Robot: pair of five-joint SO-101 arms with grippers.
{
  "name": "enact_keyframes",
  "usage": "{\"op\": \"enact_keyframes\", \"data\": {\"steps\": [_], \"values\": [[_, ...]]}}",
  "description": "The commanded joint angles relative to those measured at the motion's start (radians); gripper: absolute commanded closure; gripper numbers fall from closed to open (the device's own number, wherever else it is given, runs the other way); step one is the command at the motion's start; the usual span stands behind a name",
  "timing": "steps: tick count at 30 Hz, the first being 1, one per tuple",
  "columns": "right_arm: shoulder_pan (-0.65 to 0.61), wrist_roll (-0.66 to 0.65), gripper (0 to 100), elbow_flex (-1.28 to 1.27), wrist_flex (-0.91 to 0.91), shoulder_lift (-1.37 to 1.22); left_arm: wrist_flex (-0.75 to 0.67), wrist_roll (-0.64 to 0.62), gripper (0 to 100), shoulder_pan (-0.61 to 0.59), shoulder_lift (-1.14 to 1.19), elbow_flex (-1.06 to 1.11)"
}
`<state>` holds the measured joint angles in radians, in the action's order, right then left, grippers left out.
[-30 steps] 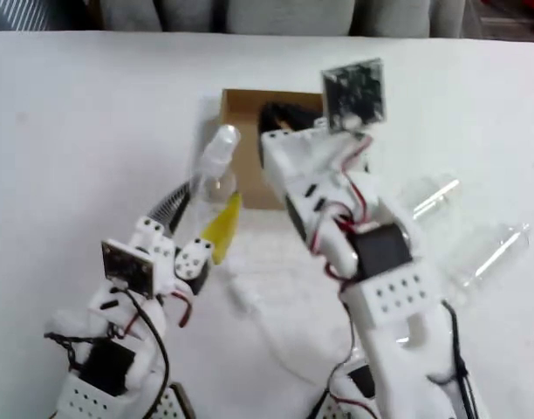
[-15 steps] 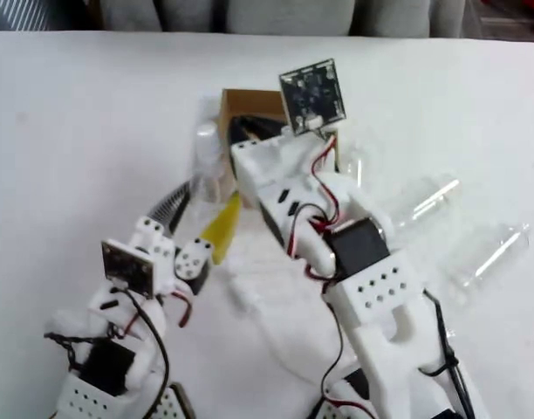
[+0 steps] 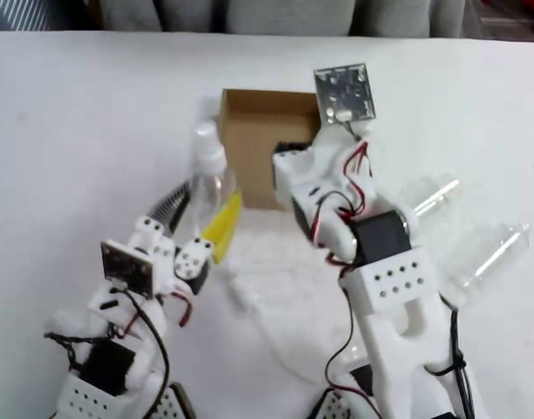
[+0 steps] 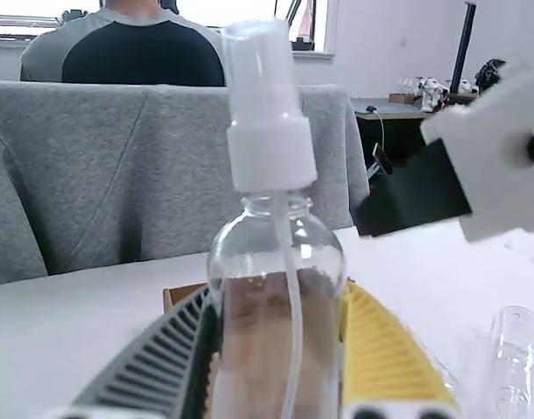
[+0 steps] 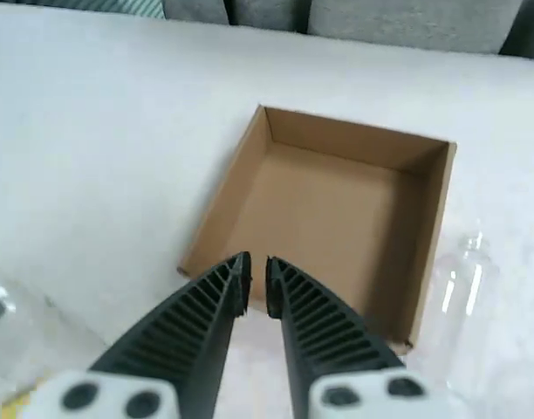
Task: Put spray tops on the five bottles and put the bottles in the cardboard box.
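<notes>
A clear bottle [image 4: 276,349] with a white spray top [image 4: 265,122] stands upright in my left gripper [image 4: 276,298], which is shut on it between a grey finger and a yellow finger [image 4: 385,358]. From above, the bottle [image 3: 210,179] sits just left of the cardboard box [image 3: 254,131]. My right gripper [image 5: 255,281] hangs over the near wall of the box [image 5: 337,209], fingers together with nothing between them. The right arm [image 3: 337,201] covers the box's right side.
Two bare clear bottles [image 3: 428,196] [image 3: 489,253] lie on the white table to the right of the right arm. Another bottle [image 5: 459,288] lies beside the box. A loose spray top with its tube [image 3: 243,299] lies between the arms.
The right arm swung left toward the held bottle, then back to the right over the box. The left arm has kept still, but its bottle has tipped to the left, more upright.
</notes>
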<state>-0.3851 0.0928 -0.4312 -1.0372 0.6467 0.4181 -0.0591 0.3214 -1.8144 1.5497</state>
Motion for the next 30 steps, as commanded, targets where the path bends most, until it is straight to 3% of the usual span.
{"op": "enact_keyframes", "data": {"steps": [1, 7, 11, 13, 17, 27, 30], "values": [[0.015, 0.002, 98.2, 0.048, -0.170, 0.002, -0.075, 0.014, 95, -0.008, -0.016, -0.009], [0.015, 0.000, 98.2, 0.029, -0.380, 0.002, -0.213, 0.017, 95, -0.008, -0.015, -0.011], [0.039, -0.014, 98.1, -0.061, -0.358, 0.002, -0.262, 0.018, 95, -0.008, 0.016, -0.023], [0.081, -0.101, 98.1, -0.114, -0.318, 0.002, -0.296, 0.018, 95, -0.018, 0.084, -0.052], [0.127, -0.279, 98.1, -0.213, -0.259, 0.002, -0.408, 0.012, 95, -0.068, 0.318, -0.173], [0.260, -0.318, 98.1, -0.463, -0.070, 0.002, -0.689, 0.012, 95, -0.085, 0.960, -0.468], [0.289, -0.390, 98.1, -0.506, -0.062, 0.002, -0.819, 0.017, 95, -0.085, 1.144, -0.531]]}}
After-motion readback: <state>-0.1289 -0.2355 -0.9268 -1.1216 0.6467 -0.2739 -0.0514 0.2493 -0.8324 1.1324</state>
